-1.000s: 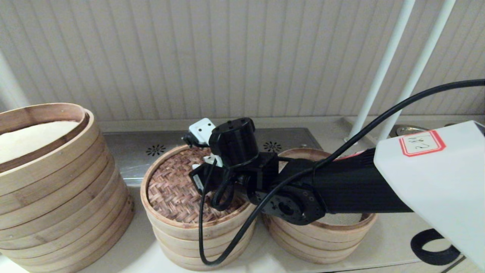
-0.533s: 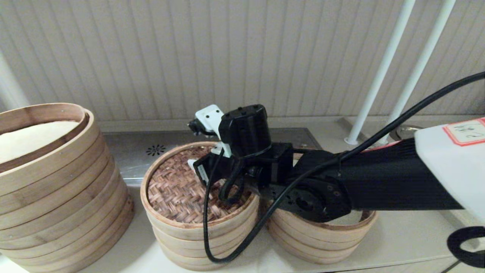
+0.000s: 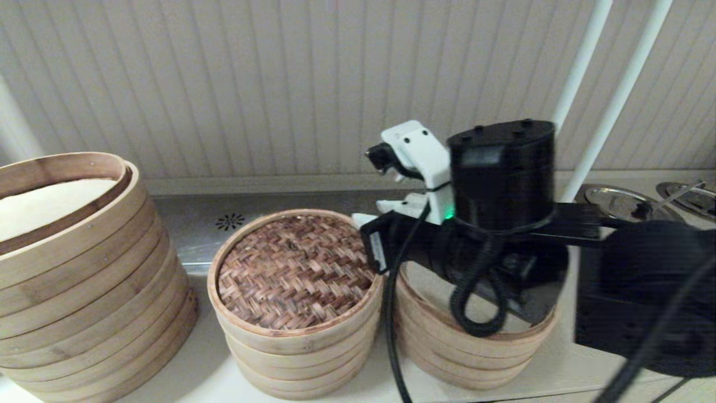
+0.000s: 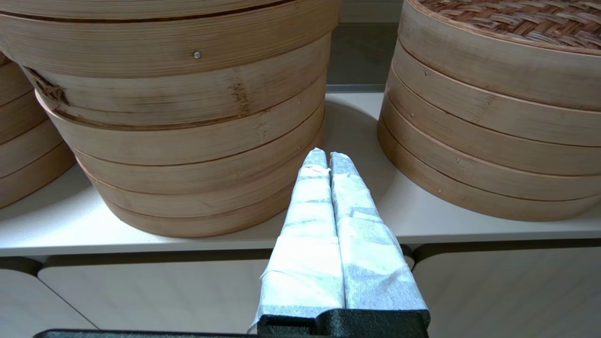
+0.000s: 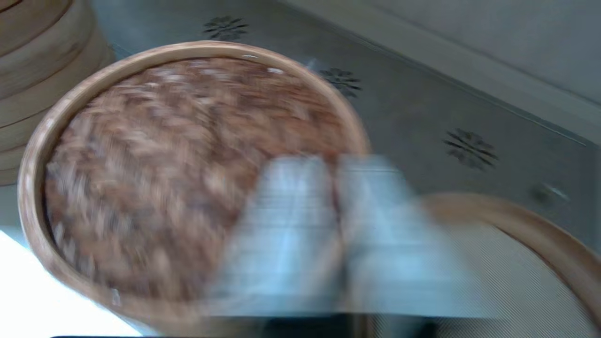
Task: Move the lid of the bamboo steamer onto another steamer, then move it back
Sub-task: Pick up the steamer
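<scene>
The bamboo steamer lid (image 3: 293, 268), with its brown herringbone top, rests flat on the middle bamboo stack and also shows in the wrist views (image 5: 164, 164) (image 4: 516, 19). To its right stands the other steamer (image 3: 464, 352), uncovered, its cloth liner (image 5: 516, 281) showing. My right gripper (image 3: 363, 221) (image 5: 334, 162) hovers above the lid's right edge, between the two stacks, shut and holding nothing. The right arm hides much of the other steamer. My left gripper (image 4: 327, 155) is parked low at the counter's front edge, shut and empty.
A much larger tall bamboo stack (image 3: 84, 280) (image 4: 188, 117) stands at the left. A metal panel with vent holes (image 3: 229, 221) runs behind the steamers. Two white poles (image 3: 576, 73) rise at the back right, near round metal covers (image 3: 615, 198).
My right arm has lifted and drawn back to the right, off the lid's top. The lid has stayed on the middle stack. The left arm has not moved.
</scene>
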Robot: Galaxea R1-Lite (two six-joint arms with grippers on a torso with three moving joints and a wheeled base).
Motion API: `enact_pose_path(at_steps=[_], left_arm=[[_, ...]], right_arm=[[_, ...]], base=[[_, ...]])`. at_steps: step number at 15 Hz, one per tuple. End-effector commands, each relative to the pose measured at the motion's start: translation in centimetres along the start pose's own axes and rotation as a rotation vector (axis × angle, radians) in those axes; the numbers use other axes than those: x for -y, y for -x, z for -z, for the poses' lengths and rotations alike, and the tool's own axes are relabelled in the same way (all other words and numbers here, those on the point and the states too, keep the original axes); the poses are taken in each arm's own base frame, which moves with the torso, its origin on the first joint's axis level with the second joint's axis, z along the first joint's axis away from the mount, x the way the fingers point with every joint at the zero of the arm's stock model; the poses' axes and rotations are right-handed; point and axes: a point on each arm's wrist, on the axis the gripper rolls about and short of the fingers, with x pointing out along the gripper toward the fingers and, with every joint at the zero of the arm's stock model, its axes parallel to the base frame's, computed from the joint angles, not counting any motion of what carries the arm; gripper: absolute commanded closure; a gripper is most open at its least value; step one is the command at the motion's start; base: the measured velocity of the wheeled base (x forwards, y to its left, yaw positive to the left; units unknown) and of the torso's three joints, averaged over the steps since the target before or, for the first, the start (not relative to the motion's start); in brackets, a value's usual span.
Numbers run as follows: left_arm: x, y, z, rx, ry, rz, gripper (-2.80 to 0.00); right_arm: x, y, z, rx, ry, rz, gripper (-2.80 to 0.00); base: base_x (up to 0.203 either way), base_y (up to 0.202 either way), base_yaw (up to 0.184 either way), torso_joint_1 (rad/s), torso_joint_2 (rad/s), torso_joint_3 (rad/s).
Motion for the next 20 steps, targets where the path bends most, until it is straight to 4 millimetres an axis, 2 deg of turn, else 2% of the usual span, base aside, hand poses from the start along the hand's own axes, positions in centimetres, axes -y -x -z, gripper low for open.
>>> enact_pose_path(at_steps=[1, 5, 11, 14, 16, 20], left_arm=[[0.0, 0.0, 0.0, -0.002, 0.000, 0.000, 0.00], [0.0, 0.0, 0.0, -0.002, 0.000, 0.000, 0.00], [0.0, 0.0, 0.0, -0.002, 0.000, 0.000, 0.00], [0.0, 0.0, 0.0, -0.002, 0.000, 0.000, 0.00], [0.0, 0.0, 0.0, -0.002, 0.000, 0.000, 0.00], [0.0, 0.0, 0.0, -0.002, 0.000, 0.000, 0.00]], right_arm=[[2.6, 5.2, -1.2, 0.073, -0.038, 0.046, 0.00], [7.2, 11.6, -0.1, 0.114, -0.080, 0.248, 0.00], [11.0, 19.8, 1.7, 0.144, -0.195, 0.481, 0.00], [11.7, 23.3, 3.7, 0.141, -0.265, 0.585, 0.00], [12.2, 24.8, 5.4, 0.143, -0.292, 0.737, 0.00], [12.1, 28.3, 7.4, 0.171, -0.318, 0.918, 0.00]], base=[[0.000, 0.000, 0.000, 0.000, 0.00, 0.000], [0.000, 0.000, 0.000, 0.000, 0.00, 0.000], [0.000, 0.000, 0.000, 0.000, 0.00, 0.000], [0.000, 0.000, 0.000, 0.000, 0.00, 0.000], [0.000, 0.000, 0.000, 0.000, 0.00, 0.000], [0.000, 0.000, 0.000, 0.000, 0.00, 0.000]])
